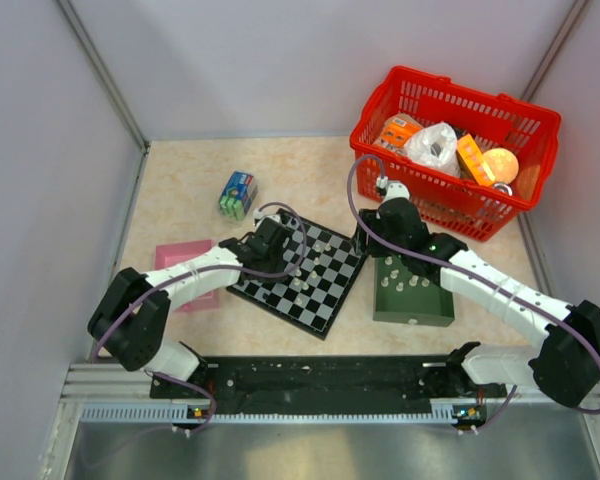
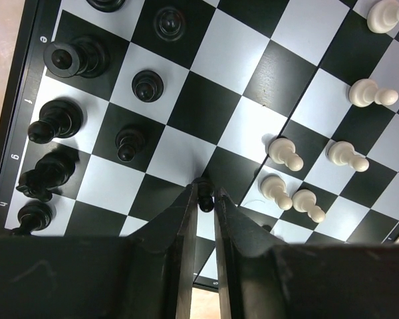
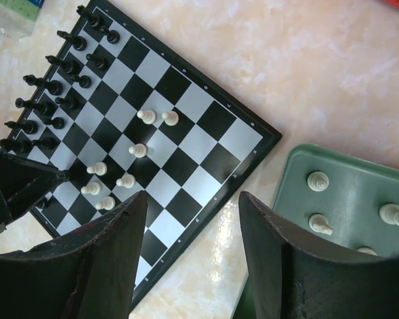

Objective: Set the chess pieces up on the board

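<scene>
The board (image 1: 332, 302) lies at the table's middle, turned diagonally. My left gripper (image 1: 280, 240) is over its left part and is shut on a dark pawn (image 2: 205, 202) held at its fingertips just above the squares. Several dark pieces (image 2: 76, 57) stand in two rows along the board's left edge (image 2: 219, 60). Several pale pawns (image 2: 284, 153) stand loosely near the board's middle (image 3: 138, 150). My right gripper (image 1: 372, 236) is open and empty, high over the board's right edge (image 3: 186, 147) and the bare table. Its jaws stand wide apart in the right wrist view (image 3: 193, 199).
A green tray (image 1: 435, 312) right of the board holds several pale pieces (image 3: 317, 181). A pink tray (image 1: 180, 262) lies left of the board under the left arm. A red basket (image 1: 420, 190) of groceries stands at the back right. A small box (image 1: 237, 195) lies behind the board.
</scene>
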